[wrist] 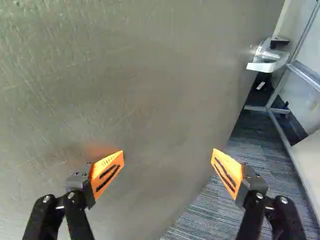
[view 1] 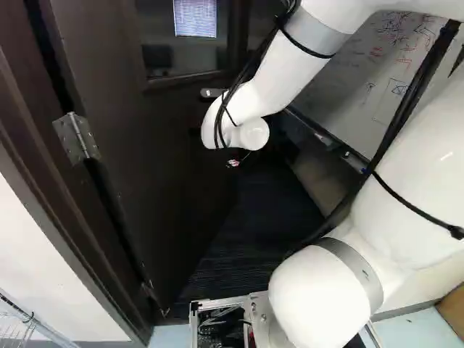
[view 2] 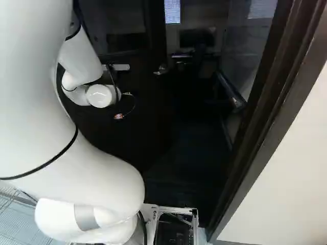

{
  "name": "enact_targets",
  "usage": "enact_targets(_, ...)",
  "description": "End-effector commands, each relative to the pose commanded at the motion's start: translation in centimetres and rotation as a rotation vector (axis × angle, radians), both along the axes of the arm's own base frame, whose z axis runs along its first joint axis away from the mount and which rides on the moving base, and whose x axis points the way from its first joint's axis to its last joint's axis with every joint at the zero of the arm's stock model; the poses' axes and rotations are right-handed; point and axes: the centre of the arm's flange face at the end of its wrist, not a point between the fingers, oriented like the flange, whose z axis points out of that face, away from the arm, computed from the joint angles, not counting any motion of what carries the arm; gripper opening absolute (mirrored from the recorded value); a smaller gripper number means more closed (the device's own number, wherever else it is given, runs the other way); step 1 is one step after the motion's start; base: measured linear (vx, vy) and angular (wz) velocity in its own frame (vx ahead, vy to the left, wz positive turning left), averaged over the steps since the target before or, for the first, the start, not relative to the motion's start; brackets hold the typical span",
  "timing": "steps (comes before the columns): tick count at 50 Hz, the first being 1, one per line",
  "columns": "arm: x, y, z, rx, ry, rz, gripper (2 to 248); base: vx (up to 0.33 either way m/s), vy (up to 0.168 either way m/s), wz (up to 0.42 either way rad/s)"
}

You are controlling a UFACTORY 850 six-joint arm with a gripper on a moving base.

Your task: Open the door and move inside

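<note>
In the left base view, a wire mesh (view 1: 16, 328) is cut off at the edge; next come two hinges (view 1: 76, 138), the lower one dim, and the door (view 1: 159, 181), ajar, with one window (view 1: 161, 36). One open box (view 1: 193, 328) holds wiring (view 1: 221, 317); the arm part-hides one whiteboard (view 1: 362, 80). The jaws (view 2: 118, 116) stand wide before the door; one handle (wrist: 267, 60) shows ahead.
</note>
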Motion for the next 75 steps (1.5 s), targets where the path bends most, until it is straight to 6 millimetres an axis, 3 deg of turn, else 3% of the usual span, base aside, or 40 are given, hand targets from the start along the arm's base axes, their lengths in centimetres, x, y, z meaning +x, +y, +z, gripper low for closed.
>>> enact_targets(54,8.2,7.4,0.0,0.025,0.002,0.051,247,-0.002,-0.001,0.000)
enact_targets(75,9.9,10.3,-0.2,0.028,-0.005,0.087,247,0.000,0.000,0.000)
